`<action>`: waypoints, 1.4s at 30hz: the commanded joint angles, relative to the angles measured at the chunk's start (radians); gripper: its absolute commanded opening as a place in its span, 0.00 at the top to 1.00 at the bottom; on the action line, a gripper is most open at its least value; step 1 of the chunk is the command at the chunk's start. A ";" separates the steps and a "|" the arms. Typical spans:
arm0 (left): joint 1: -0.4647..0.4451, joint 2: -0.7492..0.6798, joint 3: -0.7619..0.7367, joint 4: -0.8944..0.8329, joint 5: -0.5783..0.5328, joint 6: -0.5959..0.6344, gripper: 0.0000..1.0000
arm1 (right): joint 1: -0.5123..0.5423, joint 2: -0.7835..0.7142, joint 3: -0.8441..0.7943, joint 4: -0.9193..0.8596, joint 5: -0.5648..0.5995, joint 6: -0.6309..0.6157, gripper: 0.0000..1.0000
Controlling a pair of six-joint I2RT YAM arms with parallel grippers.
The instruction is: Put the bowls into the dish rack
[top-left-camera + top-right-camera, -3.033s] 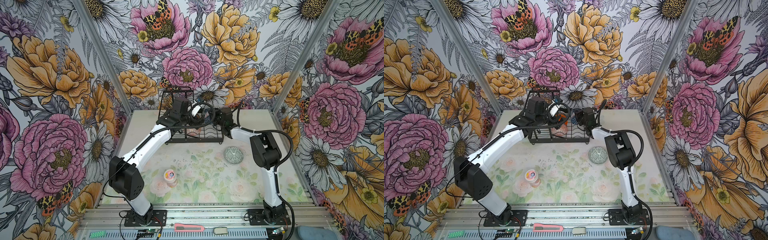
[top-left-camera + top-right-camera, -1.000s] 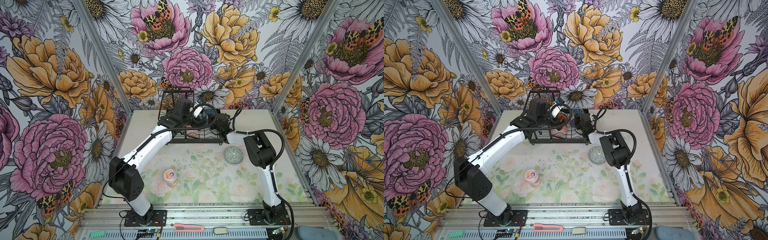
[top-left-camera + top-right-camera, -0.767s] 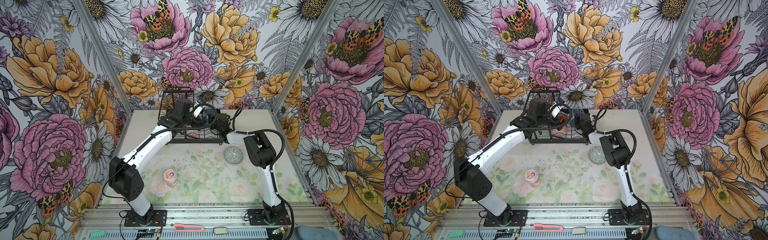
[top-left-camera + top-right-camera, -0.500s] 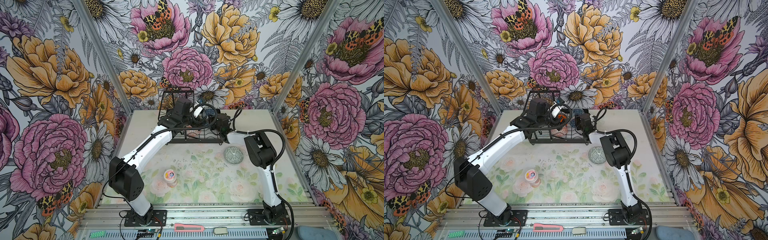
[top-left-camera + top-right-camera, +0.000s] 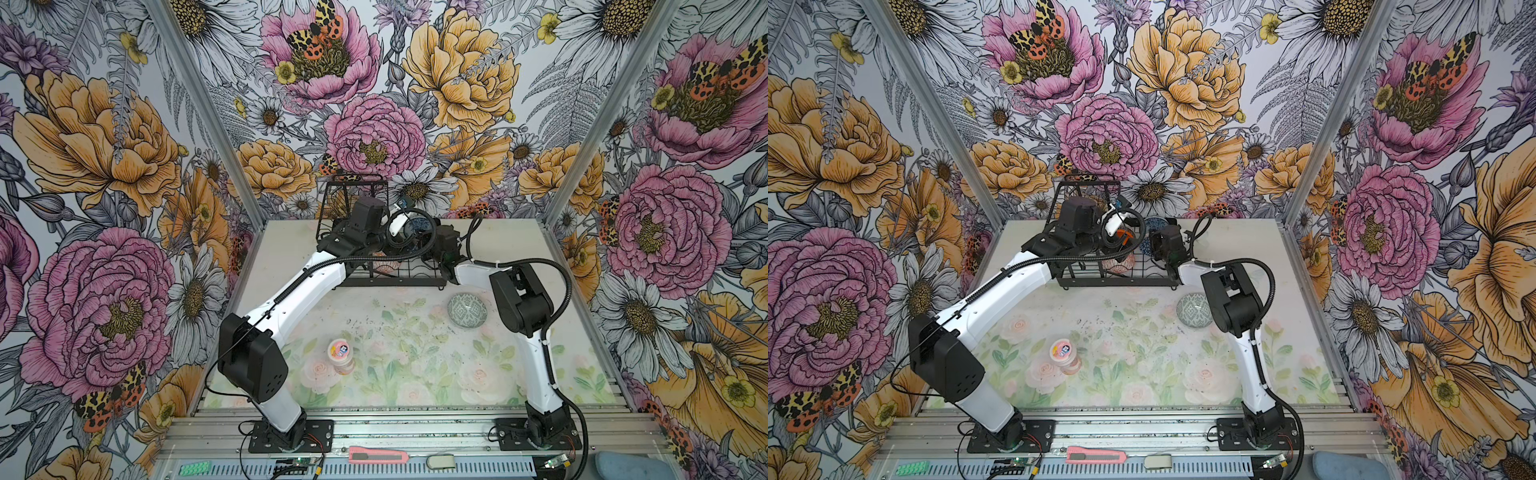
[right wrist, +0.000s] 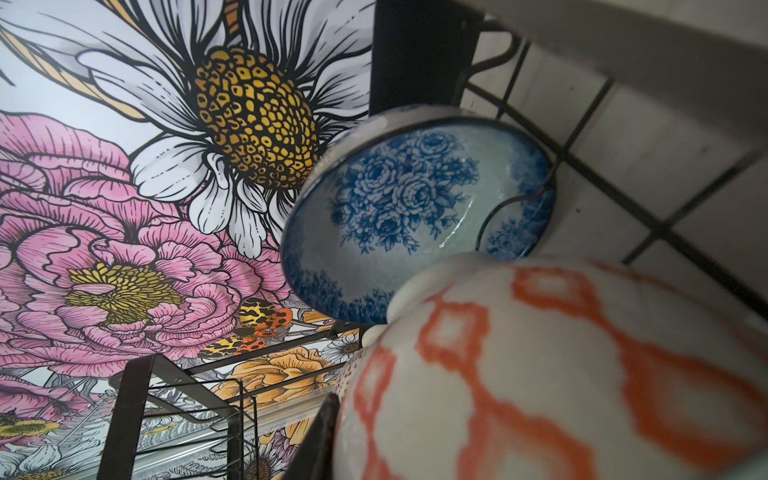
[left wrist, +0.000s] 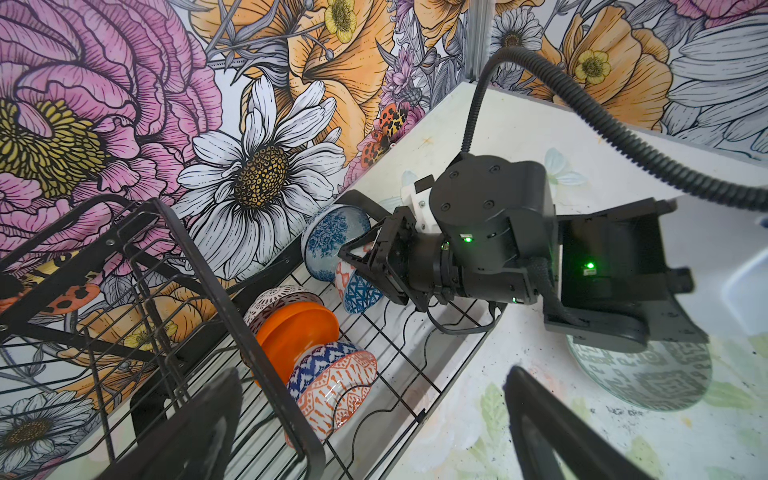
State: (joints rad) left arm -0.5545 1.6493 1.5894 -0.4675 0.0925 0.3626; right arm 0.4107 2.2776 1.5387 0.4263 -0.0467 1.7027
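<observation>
Floral wallpaper closes in a pale, flower-printed table (image 5: 415, 374). In both top views the dish rack (image 5: 395, 283) sits at 12 o'clock against the back wall, so loading it means a long reach. The left arm (image 5: 307, 282) and right arm (image 5: 473, 274) both stretch over it and hide most of its load. A grey-green bowl (image 5: 467, 310) lies on the table at 3 o'clock, the only bowl I see outside the rack. A pink-lidded jar (image 5: 340, 350) stands at 7 o'clock.

From the left wrist, the left gripper (image 7: 374, 374) hovers over the rack, jaws wide apart and empty, likely keeping clear. Bowls stand on edge between the wires, presumably to save room: a plain orange bowl (image 7: 297, 332) against a zigzag-patterned bowl (image 7: 336, 390), and a white-blue floral bowl (image 7: 332, 241) at the rack's far end. The right gripper (image 7: 365, 259) straddles the rim of an orange-diamond bowl (image 7: 357, 286); whether its jaws pinch it I cannot tell.

From the right wrist, the orange-diamond bowl looms close and seems to touch the floral bowl, which leans on a wire
</observation>
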 commanded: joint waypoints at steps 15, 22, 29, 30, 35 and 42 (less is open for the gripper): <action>-0.006 0.005 0.022 0.022 -0.018 -0.021 0.01 | -0.015 -0.044 0.050 -0.017 -0.039 -0.048 0.61; -0.003 -0.002 0.017 0.021 -0.031 -0.021 0.01 | -0.019 -0.072 0.059 -0.022 -0.058 -0.081 0.55; -0.001 -0.009 0.015 0.022 -0.034 -0.027 0.01 | -0.023 -0.114 0.035 -0.027 -0.069 -0.087 0.48; -0.001 -0.010 0.014 0.023 -0.032 -0.028 0.01 | -0.023 -0.123 0.026 -0.026 -0.067 -0.087 0.47; -0.004 -0.015 0.009 0.024 -0.031 -0.033 0.01 | -0.026 -0.162 -0.018 -0.018 -0.064 -0.087 0.43; -0.007 -0.041 -0.017 0.024 -0.035 -0.033 0.01 | -0.036 -0.224 -0.088 -0.020 -0.072 -0.109 0.36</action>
State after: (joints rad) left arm -0.5545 1.6489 1.5890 -0.4667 0.0738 0.3428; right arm 0.3847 2.1216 1.4723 0.3859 -0.1108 1.6257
